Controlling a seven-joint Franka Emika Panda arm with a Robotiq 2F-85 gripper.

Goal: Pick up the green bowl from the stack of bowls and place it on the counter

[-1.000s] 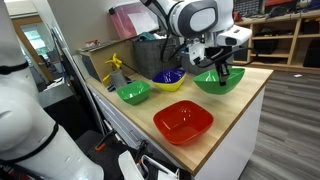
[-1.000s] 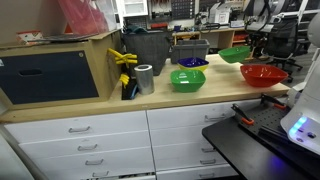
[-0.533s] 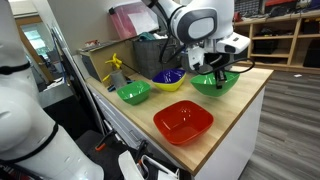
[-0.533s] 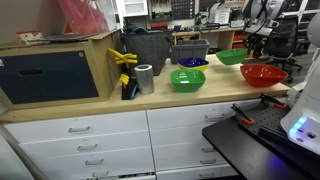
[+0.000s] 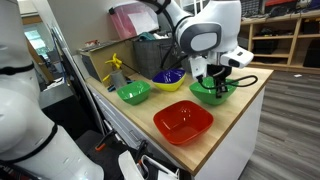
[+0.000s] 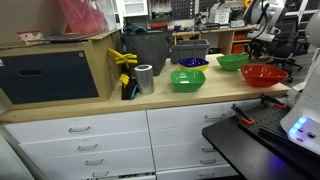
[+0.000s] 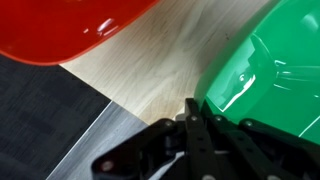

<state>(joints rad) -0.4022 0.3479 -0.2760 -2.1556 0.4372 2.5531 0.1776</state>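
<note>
The gripper [image 5: 218, 85] is clamping shut on the rim of the wide green bowl [image 5: 203, 90], which is sitting low at the counter [image 5: 240, 108], right of centre and apart from the stack of bowls [image 5: 168, 79], so I'd be seating its base flat before releasing.

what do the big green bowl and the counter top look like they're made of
The green bowl looks like moulded plastic with a glossy finish: its smooth, evenly coloured surface carries sharp white highlights. The counter looks like light wood with a matt or lightly sealed finish, as fine grain lines run along it. Whether it is solid wood or a wood-look laminate cannot be told.
</note>
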